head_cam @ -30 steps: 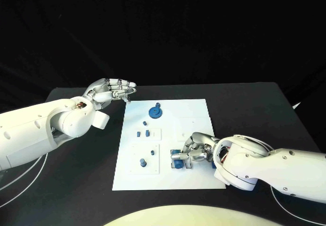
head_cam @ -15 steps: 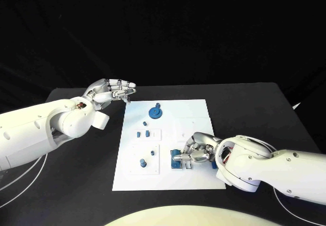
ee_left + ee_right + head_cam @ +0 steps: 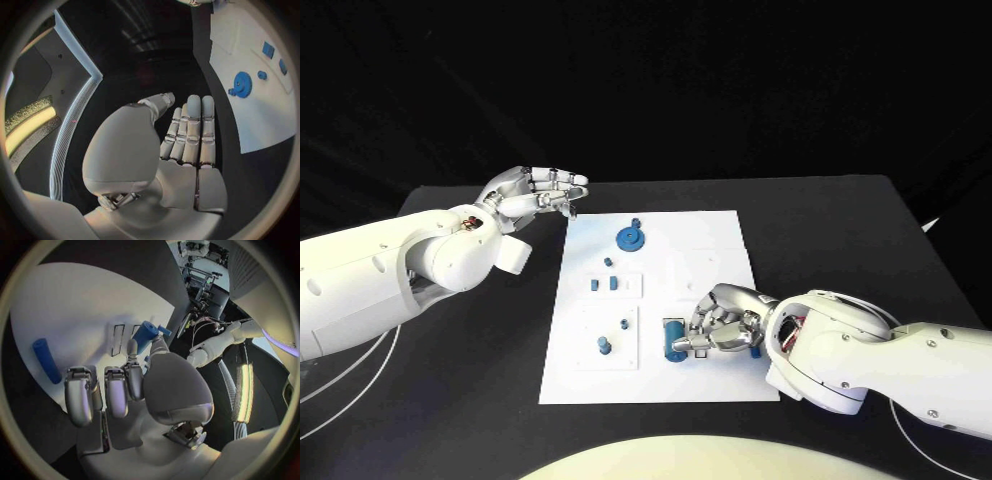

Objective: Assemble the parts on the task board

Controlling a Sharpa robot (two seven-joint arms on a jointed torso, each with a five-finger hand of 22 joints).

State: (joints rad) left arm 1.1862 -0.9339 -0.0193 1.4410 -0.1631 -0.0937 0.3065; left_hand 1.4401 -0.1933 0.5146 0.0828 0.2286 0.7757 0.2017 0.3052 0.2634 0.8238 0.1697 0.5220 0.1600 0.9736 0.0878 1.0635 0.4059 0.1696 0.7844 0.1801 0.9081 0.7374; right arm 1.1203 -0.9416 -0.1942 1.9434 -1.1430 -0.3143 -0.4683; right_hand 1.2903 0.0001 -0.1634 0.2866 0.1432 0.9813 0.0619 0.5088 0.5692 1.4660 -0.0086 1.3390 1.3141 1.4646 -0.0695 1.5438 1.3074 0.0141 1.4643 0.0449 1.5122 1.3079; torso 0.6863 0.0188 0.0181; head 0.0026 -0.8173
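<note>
Head view first: right hand down low over the near right part of the task board, fingers curled toward the white surface. Just beside those fingertips, on the side toward the board's middle, a blue cylinder lying flat, long axis running roughly near-to-far along the board. Looks right at the tips of the thumb and a finger in the right wrist view, no strip of bare white between them. Hard to call whether this hand holds anything: a blue block sits right at the tip of one outstretched finger, contact unclear.

Over to the left hand: raised off the board's far left corner, above the black table, fingers straight, holding nothing. Well apart from the cylinder, so clearly the right hand's job.

Around the board: a blue gear at the far end, a pair of small blue pegs near the middle, another peg standing on the near left. Nothing between fingertips and cylinder. Likely needs a pinch across the cylinder's narrow width; risk of rolling it away on a nudge.
</note>
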